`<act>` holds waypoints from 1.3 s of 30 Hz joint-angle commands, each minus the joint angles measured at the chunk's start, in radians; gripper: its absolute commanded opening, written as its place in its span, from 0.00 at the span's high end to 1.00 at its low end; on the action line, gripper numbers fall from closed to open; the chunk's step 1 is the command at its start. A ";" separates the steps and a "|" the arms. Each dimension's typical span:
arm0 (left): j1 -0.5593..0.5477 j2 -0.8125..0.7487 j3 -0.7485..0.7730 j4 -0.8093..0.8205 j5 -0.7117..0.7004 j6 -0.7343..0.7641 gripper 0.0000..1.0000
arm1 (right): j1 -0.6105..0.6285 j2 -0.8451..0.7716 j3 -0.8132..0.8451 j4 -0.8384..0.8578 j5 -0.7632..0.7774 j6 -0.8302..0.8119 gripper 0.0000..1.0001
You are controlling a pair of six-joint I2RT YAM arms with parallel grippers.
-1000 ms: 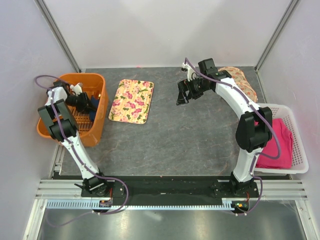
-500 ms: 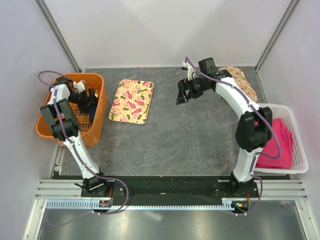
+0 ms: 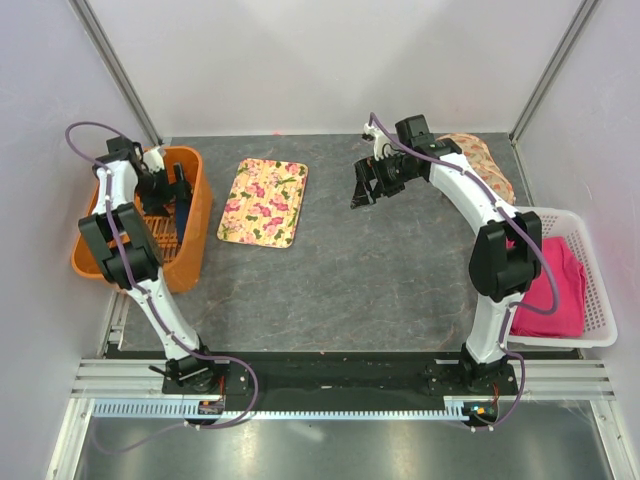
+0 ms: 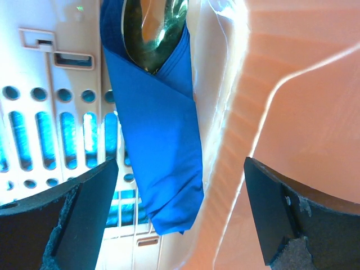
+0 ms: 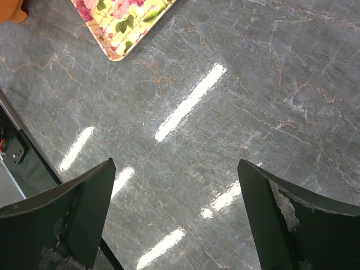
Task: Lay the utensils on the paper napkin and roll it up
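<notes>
While wide apart, both jaws empty.

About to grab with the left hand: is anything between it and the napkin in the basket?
Nothing visible. The left hand is open above the blue napkin, which lies uncovered in the orange basket with a gold spoon tucked in its top fold. The basket's wall runs close along one side.
</notes>
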 commanded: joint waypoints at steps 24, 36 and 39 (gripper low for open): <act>-0.520 -0.273 0.335 -0.095 -0.400 0.106 0.00 | -0.238 -0.222 0.002 0.164 0.146 0.167 0.02; -0.706 -0.477 -0.139 0.071 -0.222 -0.031 0.00 | -0.239 -0.548 -0.436 0.210 0.312 0.116 0.02; -0.712 -0.494 -0.201 0.091 -0.245 -0.075 0.00 | -0.239 -0.602 -0.479 0.220 0.303 0.138 0.02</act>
